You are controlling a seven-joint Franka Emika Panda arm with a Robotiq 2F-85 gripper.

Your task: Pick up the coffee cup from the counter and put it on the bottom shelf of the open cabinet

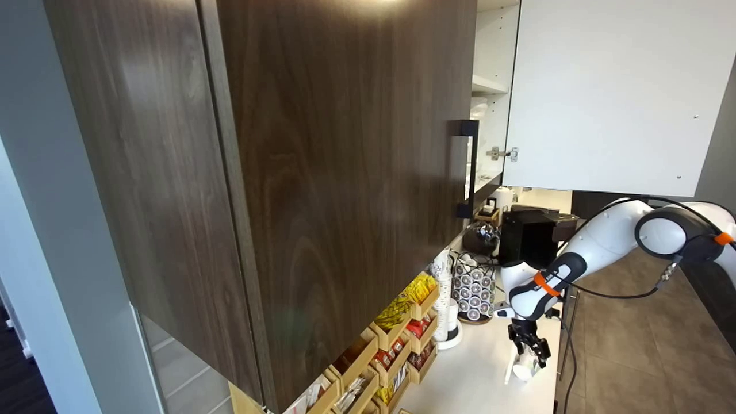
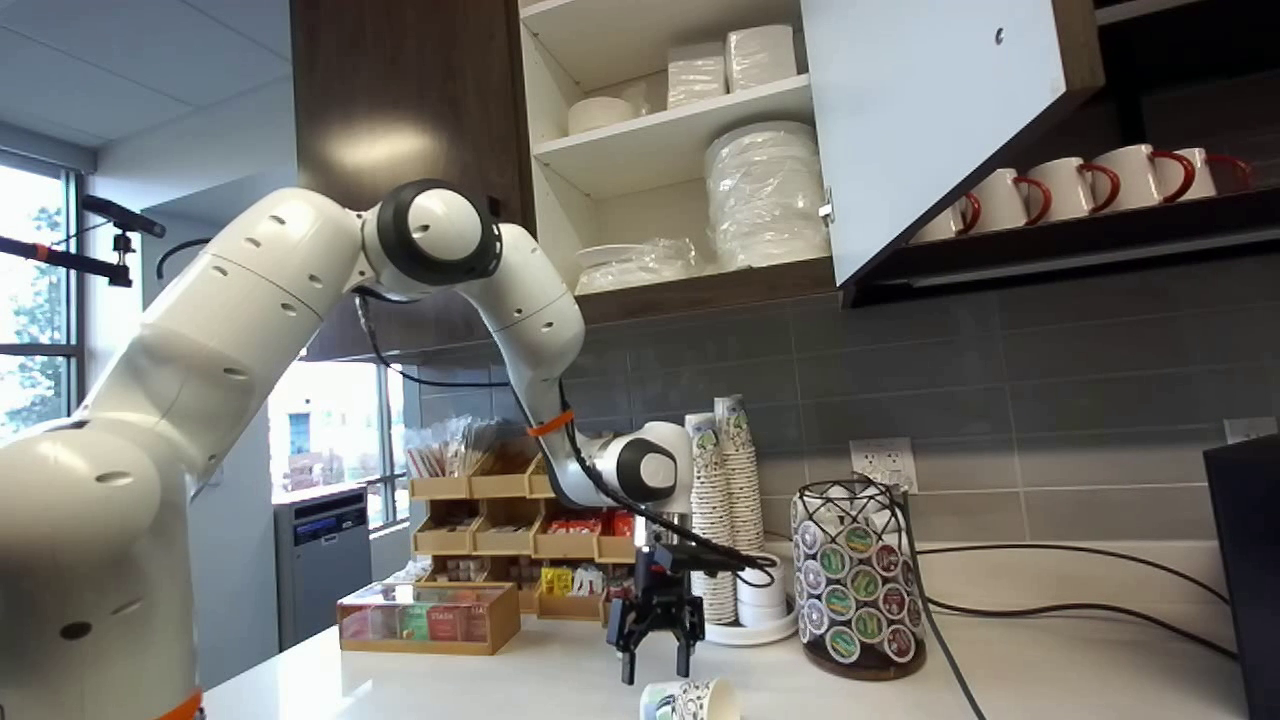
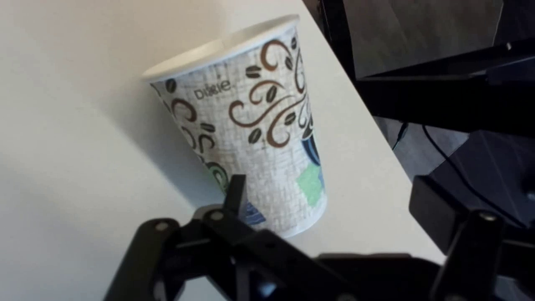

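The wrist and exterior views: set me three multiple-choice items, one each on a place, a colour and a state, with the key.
1. Where is the coffee cup? A) in the cabinet B) on the counter C) on the floor
2. What colour are the mug handles? A) red B) green C) yellow
3. How is the gripper? A) shut on the cup B) shut, empty C) open

1B: it lies there on its side.
2A: every handle in sight is red.
3C: its fingers stand apart, clamping nothing.
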